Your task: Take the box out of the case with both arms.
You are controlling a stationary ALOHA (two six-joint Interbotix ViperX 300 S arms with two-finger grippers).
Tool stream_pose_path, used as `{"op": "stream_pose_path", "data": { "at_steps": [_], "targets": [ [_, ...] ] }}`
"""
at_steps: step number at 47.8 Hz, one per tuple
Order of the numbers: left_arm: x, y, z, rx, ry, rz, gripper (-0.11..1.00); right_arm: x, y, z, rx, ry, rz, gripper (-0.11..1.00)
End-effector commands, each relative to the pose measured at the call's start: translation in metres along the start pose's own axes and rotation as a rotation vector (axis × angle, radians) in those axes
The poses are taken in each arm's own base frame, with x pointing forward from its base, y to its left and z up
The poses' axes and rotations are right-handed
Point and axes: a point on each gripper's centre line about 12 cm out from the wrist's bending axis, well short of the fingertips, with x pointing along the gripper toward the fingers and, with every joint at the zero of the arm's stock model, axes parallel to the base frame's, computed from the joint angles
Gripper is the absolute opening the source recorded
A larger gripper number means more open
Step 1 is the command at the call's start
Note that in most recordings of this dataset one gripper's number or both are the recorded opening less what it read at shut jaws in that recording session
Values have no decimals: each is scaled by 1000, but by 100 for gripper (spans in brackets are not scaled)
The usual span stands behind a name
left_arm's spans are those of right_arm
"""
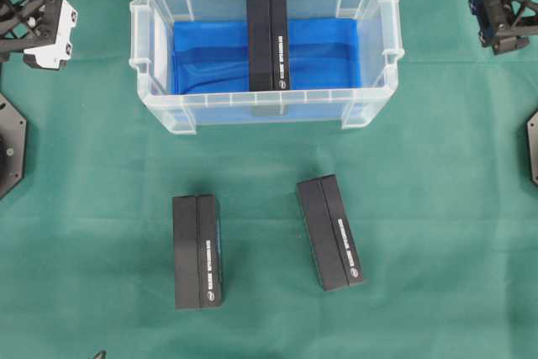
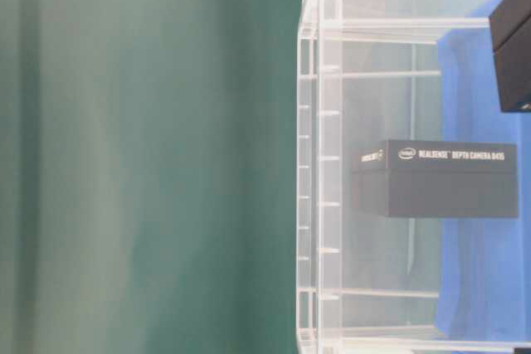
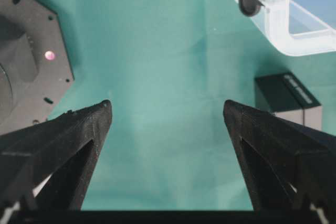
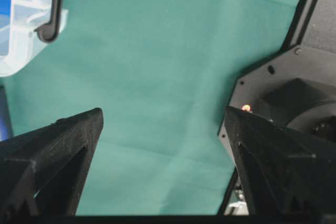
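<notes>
The case, a clear rectangular plastic bin with rim handles, sits upright near the far edge of the table, about midway between its left and right edges. Blue cloth lines its bottom. The box, black, long and printed with white lettering, lies inside across the case's middle, on the cloth.

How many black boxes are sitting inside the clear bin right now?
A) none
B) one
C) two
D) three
B: the overhead view shows a single black box standing on the blue cloth inside the clear bin, while two more boxes lie outside on the green table cover.
</notes>
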Motion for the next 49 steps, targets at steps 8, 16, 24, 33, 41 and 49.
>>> {"op": "stream_pose_path", "data": {
  "at_steps": [8, 16, 24, 33, 41, 49],
  "targets": [
    [-5, -1, 2, -6, -5, -21, 91, -4, -1, 1, 7, -6, 18, 92],
    [-5, -1, 1, -6, -3, -21, 91, -4, 0, 1, 7, -5, 16, 92],
    [-5, -1, 1, -6, -4, -22, 91, -3, -1, 1, 8, -5, 14, 92],
    [-5, -2, 2, -7, -6, -31, 91, -4, -1, 1, 7, -4, 14, 92],
    [-4, -2, 2, -7, -6, -31, 91, -4, -1, 1, 7, -3, 15, 92],
    [-5, -2, 2, -7, -7, -33, 91, -4, -1, 1, 9, -4, 14, 92]
  ]
}}
